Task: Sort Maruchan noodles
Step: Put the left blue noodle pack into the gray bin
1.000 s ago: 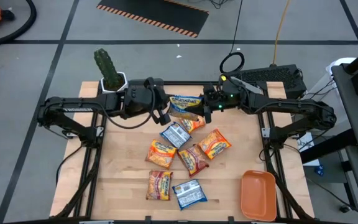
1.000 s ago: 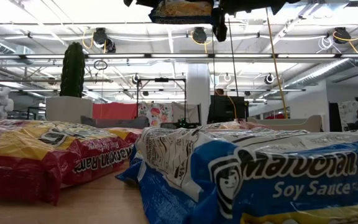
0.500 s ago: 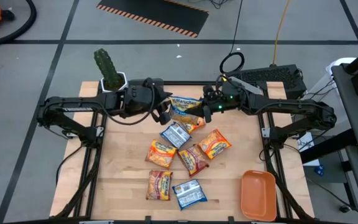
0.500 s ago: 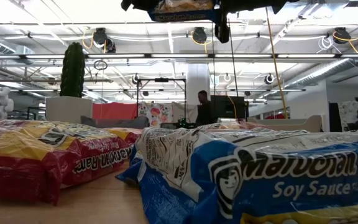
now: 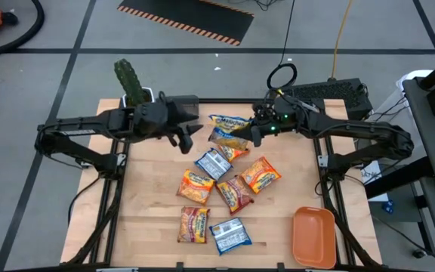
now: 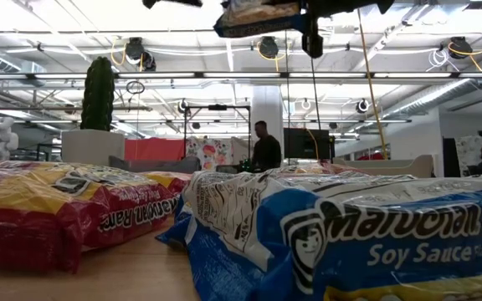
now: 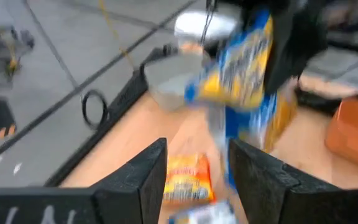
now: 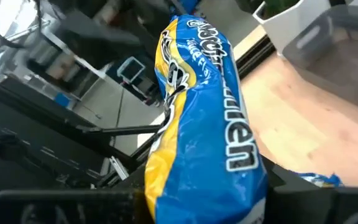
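A blue-and-yellow Maruchan noodles packet [image 5: 227,124] hangs in the air over the table's far middle, with my right gripper [image 5: 248,135] shut on it. It also shows at the top of the low view, as the packet [image 6: 253,14]. My left gripper [image 5: 188,134] stands to the packet's left, open, with nothing between its fingers [image 7: 148,177]. Several more packets lie flat on the wooden table [image 5: 149,196]: a blue-white one [image 5: 214,162], orange ones [image 5: 195,186] [image 5: 261,174] [image 5: 193,224], and another blue one [image 5: 229,234]. My right gripper pinches the blue-and-yellow packet between its two fingers at the packet's right end [image 8: 197,186]. The fingers come nearly level from the table's right side. The packet reaches out past the fingertips toward the left arm, lifted clear of the table and of the packets below it.
An orange tray [image 5: 313,236] sits at the near right corner. A cactus in a white pot [image 5: 131,85] stands at the far left corner, with a grey bin [image 8: 331,46] beside it. A person [image 6: 266,150] stands in the room beyond the table.
My left gripper has opened, let go of the blue-and-yellow packet and drawn back toward the table's left edge. The packet stays in my right gripper, which has rolled, so the packet now hangs tilted.
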Motion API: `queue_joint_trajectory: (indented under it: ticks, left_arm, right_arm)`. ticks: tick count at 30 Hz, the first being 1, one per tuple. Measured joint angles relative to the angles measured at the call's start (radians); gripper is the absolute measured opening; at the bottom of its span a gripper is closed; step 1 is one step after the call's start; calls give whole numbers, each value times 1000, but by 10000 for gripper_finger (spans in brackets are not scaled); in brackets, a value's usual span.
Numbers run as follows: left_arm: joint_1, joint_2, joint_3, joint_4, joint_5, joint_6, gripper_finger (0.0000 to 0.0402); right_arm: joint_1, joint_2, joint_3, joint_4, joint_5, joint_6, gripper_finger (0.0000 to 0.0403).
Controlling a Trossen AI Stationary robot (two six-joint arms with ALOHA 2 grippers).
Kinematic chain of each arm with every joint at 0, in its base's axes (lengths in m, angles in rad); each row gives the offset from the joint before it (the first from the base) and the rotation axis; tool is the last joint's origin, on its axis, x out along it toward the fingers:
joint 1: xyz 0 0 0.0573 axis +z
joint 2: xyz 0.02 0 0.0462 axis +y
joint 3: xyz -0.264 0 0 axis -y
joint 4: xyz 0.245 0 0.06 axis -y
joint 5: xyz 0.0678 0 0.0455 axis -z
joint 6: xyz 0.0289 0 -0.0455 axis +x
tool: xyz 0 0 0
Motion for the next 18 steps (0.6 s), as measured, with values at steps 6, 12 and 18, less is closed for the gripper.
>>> queue_joint_trajectory:
  ticks: [6, 12, 18]
  left_arm:
    - [1, -1, 2, -113, 23, -127, 177]
    - [-11, -3, 1, -145, 27, -267, 177]
    - [-14, 2, 1, -146, -11, -312, 177]
  right_arm:
    - [-30, -50, 0, -65, -6, -33, 107]
    - [-85, -112, 0, -143, -8, -96, 108]
    - [-153, -176, 0, -218, -13, -153, 106]
